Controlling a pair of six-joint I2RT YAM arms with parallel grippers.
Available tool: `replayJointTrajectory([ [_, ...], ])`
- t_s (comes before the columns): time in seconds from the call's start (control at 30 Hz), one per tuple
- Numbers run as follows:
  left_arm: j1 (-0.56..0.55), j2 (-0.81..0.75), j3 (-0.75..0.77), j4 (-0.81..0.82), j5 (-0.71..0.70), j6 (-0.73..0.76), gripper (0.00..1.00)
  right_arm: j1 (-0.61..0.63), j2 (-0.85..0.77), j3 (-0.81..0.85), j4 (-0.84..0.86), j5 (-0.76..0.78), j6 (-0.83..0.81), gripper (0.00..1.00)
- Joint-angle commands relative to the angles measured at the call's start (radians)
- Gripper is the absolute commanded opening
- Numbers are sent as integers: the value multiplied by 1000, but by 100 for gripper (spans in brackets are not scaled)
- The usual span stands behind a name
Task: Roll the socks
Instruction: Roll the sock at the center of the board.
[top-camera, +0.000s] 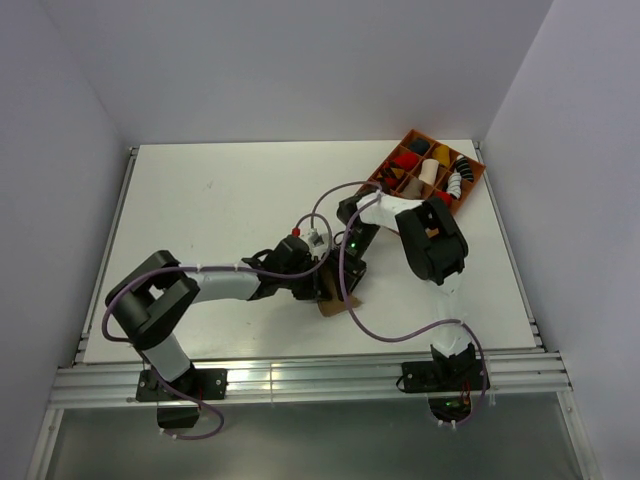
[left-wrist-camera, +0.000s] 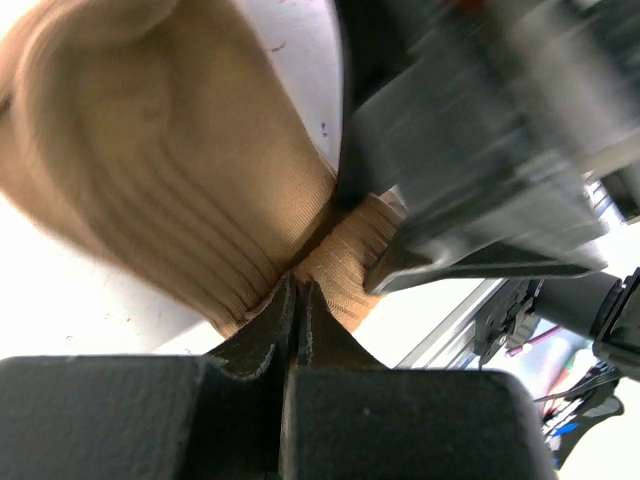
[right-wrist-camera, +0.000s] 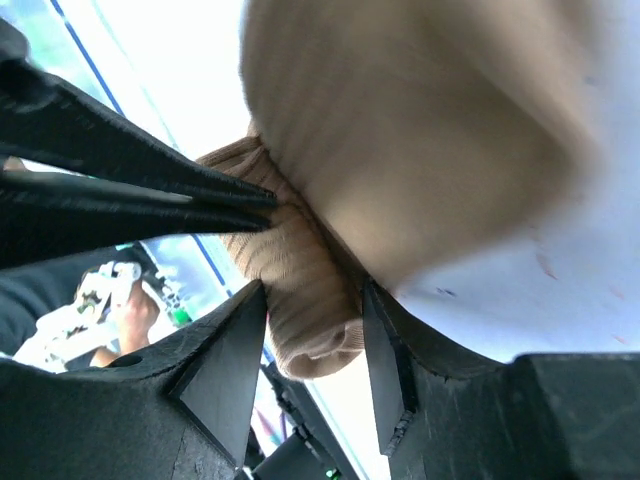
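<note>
A: Pinching a fold of the tan sock, left end effector clamped shut. Why?

B: Probably anchoring it on the tabletop, near the front edge, while the right end effector, jaws apart, straddles the bunched end.

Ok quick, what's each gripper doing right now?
Left gripper: shut, pinching the tan sock.
Right gripper: open, jaws either side of the sock's bunched end.

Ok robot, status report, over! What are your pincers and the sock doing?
Left pincer shut on tan sock. Right pincer open, astride its bunched end. Nothing blocking in view. Over.
</note>
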Motion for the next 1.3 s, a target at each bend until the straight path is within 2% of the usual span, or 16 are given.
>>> replayJointTrajectory([
  [0.0,-20,45,2,-101,-4,-55,1,-41,-36,-3,187,87,-30,51],
  [0.37,-20,88,19,-95,20,-103,0,-67,-85,-44,194,72,-33,51],
  [0.6,-20,94,16,-72,-6,-47,1,-69,-100,-76,229,79,-19,50],
  [0.83,-22,76,-93,82,-27,55,0,-89,-212,-132,315,85,33,50],
  [1.07,-25,94,-189,219,-12,78,0,-141,-316,-170,384,50,70,50],
  [1.27,-25,119,-215,290,25,102,0,-214,-381,-205,429,15,75,50],
])
